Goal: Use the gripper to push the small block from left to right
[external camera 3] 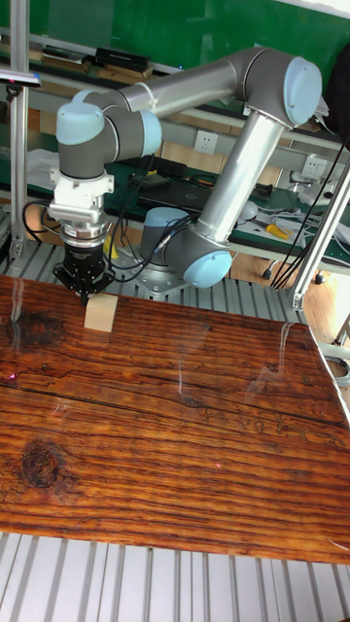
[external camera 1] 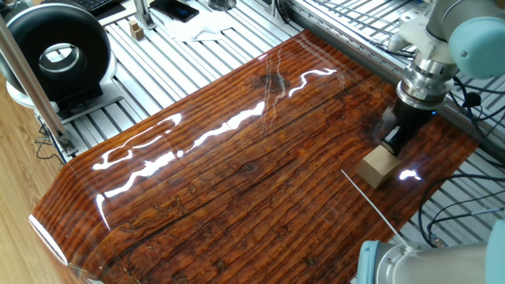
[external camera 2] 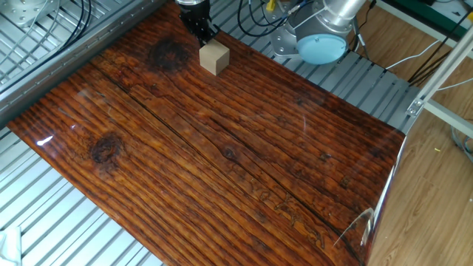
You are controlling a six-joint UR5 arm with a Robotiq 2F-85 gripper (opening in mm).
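Observation:
The small block (external camera 1: pixel 379 167) is a plain tan wooden cuboid on the glossy wood-grain tabletop (external camera 1: pixel 237 173), near its far right end in one fixed view. My gripper (external camera 1: pixel 394 137), a black claw on a silver wrist, stands just behind the block with its tips against the block's face. Its fingers look pressed together and hold nothing. In the other fixed view the block (external camera 2: pixel 214 57) lies near the top edge, with the gripper (external camera 2: pixel 203 32) at its upper left. The tall fixed view has the gripper (external camera 3: pixel 84 283) right above the block (external camera 3: pixel 100 313) at the table's back left.
A thin white rod (external camera 1: pixel 371 201) sticks out from the arm above the table. A black round device (external camera 1: pixel 55 51) and a tiny wooden piece (external camera 1: pixel 137 31) sit on the slatted metal frame. The arm's base (external camera 2: pixel 321 44) and cables stand beyond the table edge.

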